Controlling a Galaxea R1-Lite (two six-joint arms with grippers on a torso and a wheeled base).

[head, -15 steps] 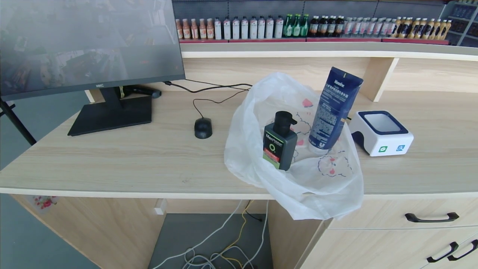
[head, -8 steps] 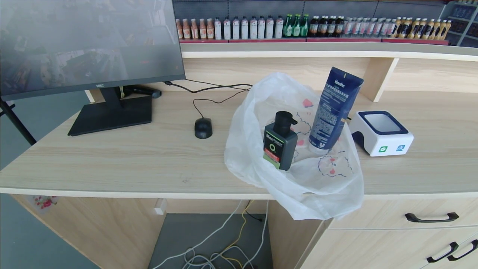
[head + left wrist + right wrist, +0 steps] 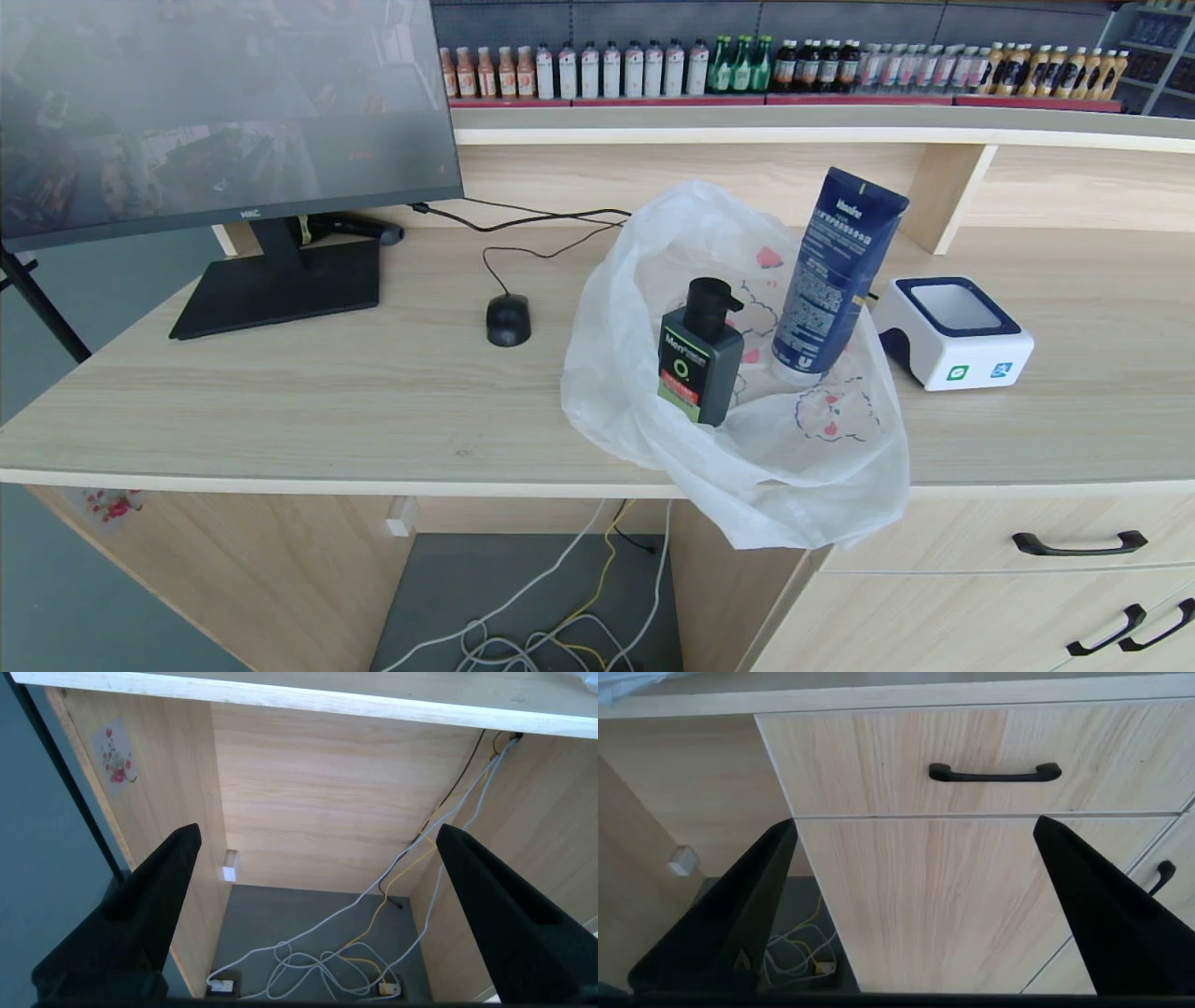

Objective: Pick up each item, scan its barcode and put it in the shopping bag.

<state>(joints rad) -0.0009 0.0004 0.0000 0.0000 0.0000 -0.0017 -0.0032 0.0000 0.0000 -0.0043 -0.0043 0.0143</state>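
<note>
A translucent white shopping bag (image 3: 822, 467) lies spread on the wooden counter, its edge hanging over the front. A dark green pump bottle (image 3: 698, 359) stands upright on the bag. Right beside it a tall blue tube (image 3: 836, 271) stands cap-down, also on the bag. A white barcode scanner (image 3: 952, 331) with a dark blue rim sits just right of the bag. My left gripper (image 3: 313, 905) hangs open below counter height, facing the cabinet recess. My right gripper (image 3: 915, 905) is open too, low down in front of the drawers.
A monitor (image 3: 224, 112) on a black stand fills the counter's back left, with a black mouse (image 3: 508, 319) and its cable beside it. A handheld scanner (image 3: 350, 227) lies behind the stand. Loose cables (image 3: 355, 952) lie on the floor under the counter. A drawer handle (image 3: 994, 772) faces my right gripper.
</note>
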